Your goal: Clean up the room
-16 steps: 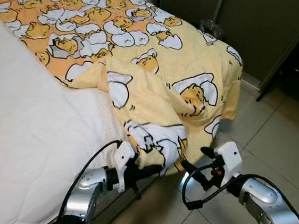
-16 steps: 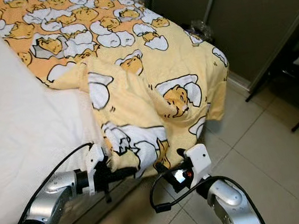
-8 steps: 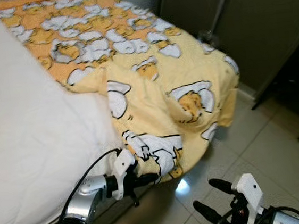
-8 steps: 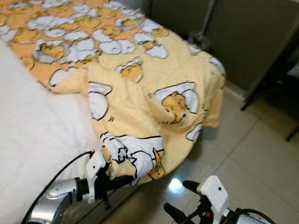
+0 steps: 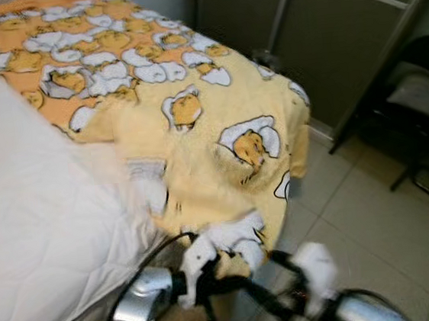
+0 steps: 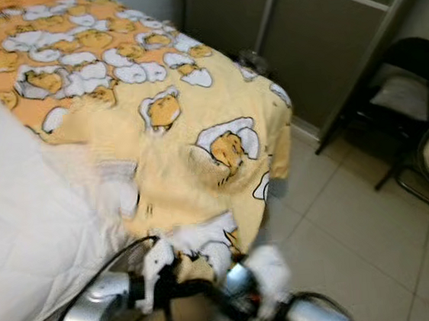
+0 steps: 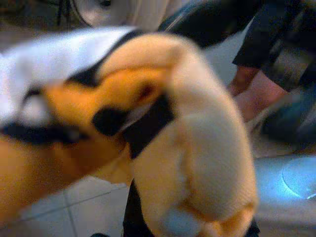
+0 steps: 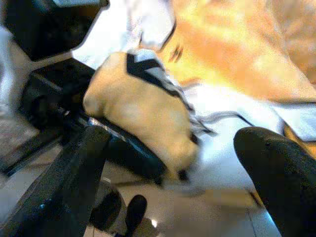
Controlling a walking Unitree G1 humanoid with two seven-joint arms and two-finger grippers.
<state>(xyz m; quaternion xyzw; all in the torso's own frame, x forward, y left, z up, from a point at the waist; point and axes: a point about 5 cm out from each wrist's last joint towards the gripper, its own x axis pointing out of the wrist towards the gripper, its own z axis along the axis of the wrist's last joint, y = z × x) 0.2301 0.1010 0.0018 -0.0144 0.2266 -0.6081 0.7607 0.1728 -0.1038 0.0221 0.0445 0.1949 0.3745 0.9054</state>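
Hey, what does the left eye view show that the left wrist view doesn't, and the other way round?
The left eye view takes in the white mattress, the tiled floor, a black chair and the blurred right gripper near the left gripper. The left wrist view gives a close look at a bunched fold of the yellow blanket held at the left gripper's fingers. Both show that patterned blanket and floor tiles.
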